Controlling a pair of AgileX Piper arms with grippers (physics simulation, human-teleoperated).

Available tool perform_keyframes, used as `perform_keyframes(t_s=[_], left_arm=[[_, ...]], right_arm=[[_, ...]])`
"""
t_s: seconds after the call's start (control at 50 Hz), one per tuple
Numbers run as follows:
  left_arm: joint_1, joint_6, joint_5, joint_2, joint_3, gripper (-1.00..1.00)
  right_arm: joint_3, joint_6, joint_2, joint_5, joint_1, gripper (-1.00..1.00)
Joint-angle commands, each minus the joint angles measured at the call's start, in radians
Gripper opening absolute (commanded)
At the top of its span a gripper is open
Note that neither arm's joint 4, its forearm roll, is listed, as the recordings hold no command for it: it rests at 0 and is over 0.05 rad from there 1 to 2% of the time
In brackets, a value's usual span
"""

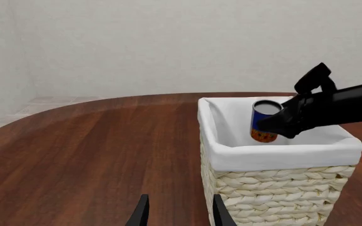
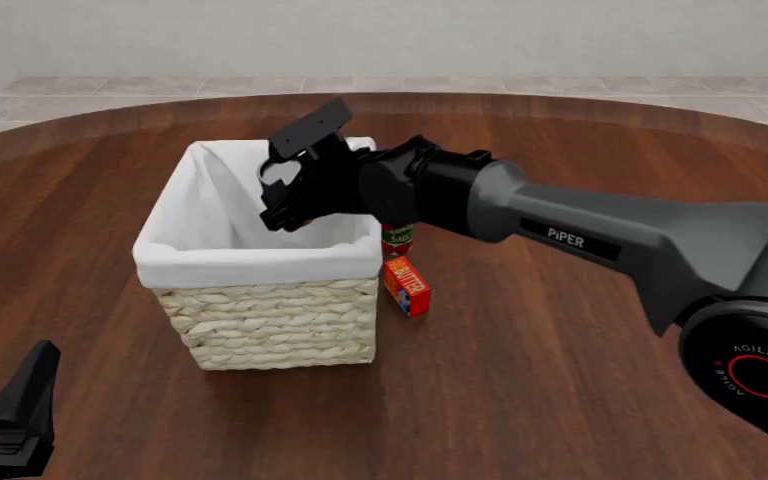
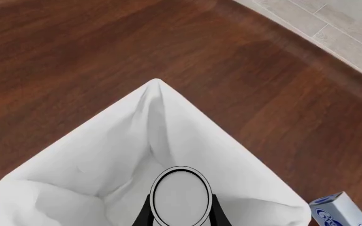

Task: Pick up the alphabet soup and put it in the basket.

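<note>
Right gripper (image 1: 280, 123) clamped on alphabet soup (image 1: 264, 121), can held upright over basket (image 2: 264, 310) opening, lid (image 3: 181, 195) up. Left gripper (image 1: 178, 212) low at table's 7 o'clock, fingers apart, holding nothing. At basket's 3 o'clock: red carton (image 2: 407, 285) reading "BUTTER", red-green can (image 2: 398, 240). Arm (image 2: 584, 235) reads "PiPER", base "AGILE".

front view looks down from near the arms onto the square woven wicker basket with white liner (image 2: 264, 310); left wrist view faces its side, low; right wrist view looks closely into it. all share it.
</note>
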Motion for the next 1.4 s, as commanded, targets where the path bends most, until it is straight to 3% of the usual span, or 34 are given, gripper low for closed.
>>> perform_keyframes(t_s=[0.02,1.4], left_arm=[[0.000,0.000,0.000,0.000,0.000,1.00],[0.000,0.000,0.000,0.000,0.000,1.00]], right_arm=[[-0.004,0.026,0.005,-0.009,0.006,-1.00],[0.015,0.032,0.026,-0.026,0.017,-1.00]])
